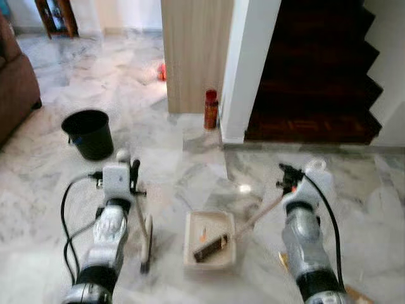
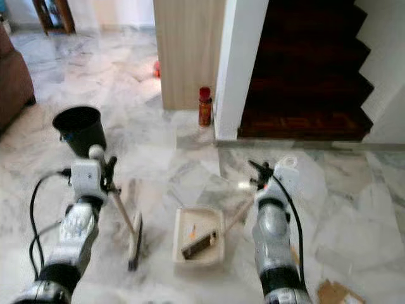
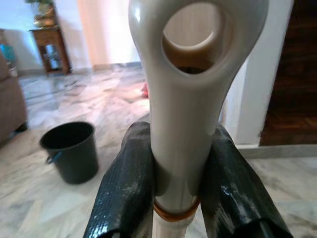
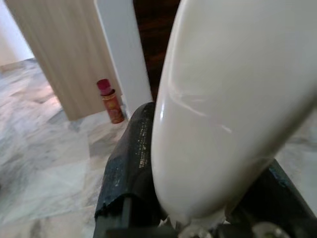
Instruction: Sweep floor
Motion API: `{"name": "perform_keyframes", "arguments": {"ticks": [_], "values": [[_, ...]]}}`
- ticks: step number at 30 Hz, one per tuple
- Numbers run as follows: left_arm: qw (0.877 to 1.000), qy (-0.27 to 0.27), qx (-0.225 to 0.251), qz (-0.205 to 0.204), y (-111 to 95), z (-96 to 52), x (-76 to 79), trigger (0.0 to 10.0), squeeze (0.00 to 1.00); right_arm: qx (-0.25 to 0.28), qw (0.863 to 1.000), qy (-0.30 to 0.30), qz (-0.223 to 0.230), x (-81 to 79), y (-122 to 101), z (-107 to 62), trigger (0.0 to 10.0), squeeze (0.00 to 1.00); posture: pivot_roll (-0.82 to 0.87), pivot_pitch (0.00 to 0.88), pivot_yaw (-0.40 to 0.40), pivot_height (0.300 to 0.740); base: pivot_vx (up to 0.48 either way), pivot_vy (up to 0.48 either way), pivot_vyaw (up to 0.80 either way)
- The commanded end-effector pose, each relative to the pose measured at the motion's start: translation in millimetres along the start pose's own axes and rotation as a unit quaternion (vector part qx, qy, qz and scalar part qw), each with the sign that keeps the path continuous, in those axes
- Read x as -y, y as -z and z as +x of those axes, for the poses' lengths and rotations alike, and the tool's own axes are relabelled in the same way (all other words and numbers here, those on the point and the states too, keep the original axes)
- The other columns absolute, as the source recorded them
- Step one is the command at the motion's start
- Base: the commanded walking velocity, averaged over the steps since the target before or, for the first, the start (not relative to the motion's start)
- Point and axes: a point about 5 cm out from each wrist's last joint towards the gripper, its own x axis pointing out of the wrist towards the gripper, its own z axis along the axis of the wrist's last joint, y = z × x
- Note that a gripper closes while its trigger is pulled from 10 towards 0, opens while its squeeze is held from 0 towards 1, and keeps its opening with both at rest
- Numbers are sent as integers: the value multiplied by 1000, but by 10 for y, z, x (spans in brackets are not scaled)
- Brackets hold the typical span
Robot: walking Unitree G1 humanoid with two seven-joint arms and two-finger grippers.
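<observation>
Left claw (image 3: pixel 181 198) grips glossy cream broom handle (image 3: pixel 185 114)

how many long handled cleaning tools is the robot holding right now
2: a brush in the left end effector, head on the floor; a dustpan in the right end effector, flat on the floor.

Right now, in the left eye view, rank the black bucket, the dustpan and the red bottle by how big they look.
1. Dustpan and black bucket: look alike, and the dustpan lies nearer, so unranked.
2. Red bottle: clearly smallest.
</observation>
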Motion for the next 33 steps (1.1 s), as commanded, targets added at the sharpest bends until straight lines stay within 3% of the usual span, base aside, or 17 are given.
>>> {"name": "perform_keyframes", "arguments": {"ticks": [1,20,24,33], "values": [[1000,-1,32,-1,-142,67,12,10000,0,22,1000,3,5,15,-110,41,10000,0,-39,0,-29,740,0,322,0],[1000,-10,29,-2,-134,41,-9,10000,0,18,1000,-4,7,-19,-132,53,10000,0,-35,0,-40,740,0,323,0],[1000,-10,28,-1,-129,34,-9,10000,0,17,1000,-3,9,-20,-124,45,10000,0,-35,0,-39,740,0,322,-800],[1000,-8,26,-1,-127,30,-3,10000,0,18,1000,-5,6,-28,-123,36,10000,0,-36,0,-37,740,0,325,0]]}}
